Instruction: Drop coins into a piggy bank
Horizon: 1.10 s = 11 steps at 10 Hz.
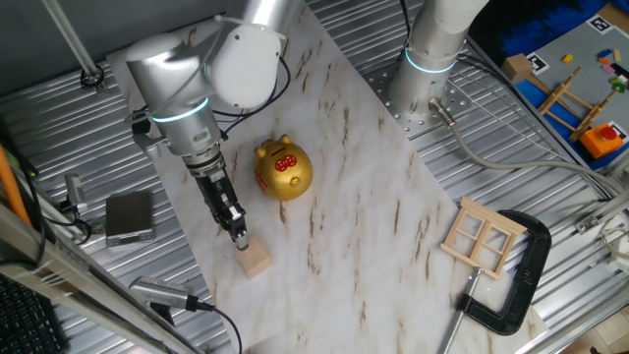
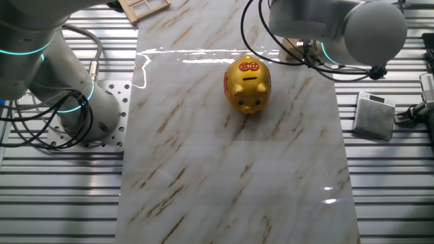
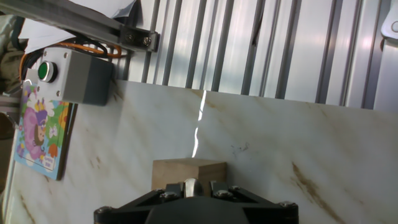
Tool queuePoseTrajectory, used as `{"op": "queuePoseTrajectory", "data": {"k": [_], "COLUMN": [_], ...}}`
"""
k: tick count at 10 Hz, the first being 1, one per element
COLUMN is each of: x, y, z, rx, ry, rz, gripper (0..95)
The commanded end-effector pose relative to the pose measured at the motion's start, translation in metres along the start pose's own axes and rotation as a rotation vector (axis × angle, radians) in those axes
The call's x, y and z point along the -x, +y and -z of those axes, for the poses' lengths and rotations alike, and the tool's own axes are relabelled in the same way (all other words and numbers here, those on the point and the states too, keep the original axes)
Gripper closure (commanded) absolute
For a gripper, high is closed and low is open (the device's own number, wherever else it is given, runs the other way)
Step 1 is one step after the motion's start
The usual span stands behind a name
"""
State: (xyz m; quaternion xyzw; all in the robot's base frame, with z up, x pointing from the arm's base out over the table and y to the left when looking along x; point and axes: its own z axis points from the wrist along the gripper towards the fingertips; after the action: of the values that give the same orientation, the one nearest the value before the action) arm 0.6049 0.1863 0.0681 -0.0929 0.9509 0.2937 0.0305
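Stretching wide and bare to the right of the piggy bank (image 1: 283, 169), the marble table (image 1: 393, 226) leaves room. Arm tilts down, hand (image 1: 237, 234) touching the wooden cube (image 1: 255, 260) near the left edge. Whether its fingers are apart, I cannot tell.

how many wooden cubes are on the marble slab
1: a pale wooden cube near the slab's front edge, right under the claw, some way from the gold piggy bank. None other shows.

Hardly any readable text

The piggy bank (image 2: 248, 84) carried red markings on its back, too small to read. A far-right board (image 1: 601, 22) showed black-and-white square tags. The picture book (image 3: 41, 132) at the left had no legible words.
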Motion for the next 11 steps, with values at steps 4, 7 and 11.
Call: {"op": "queuePoseTrajectory", "data": {"k": [4,7,11], "x": [0.0006,0.0003,0.0000], "y": [0.0005,0.0004,0.0004], "z": [0.0001,0.0001,-0.0001], "rx": [0.017,0.019,0.026], "ry": [-0.005,-0.006,-0.009], "rz": [-0.009,-0.007,-0.008], "gripper": [76.0,76.0,76.0]}}
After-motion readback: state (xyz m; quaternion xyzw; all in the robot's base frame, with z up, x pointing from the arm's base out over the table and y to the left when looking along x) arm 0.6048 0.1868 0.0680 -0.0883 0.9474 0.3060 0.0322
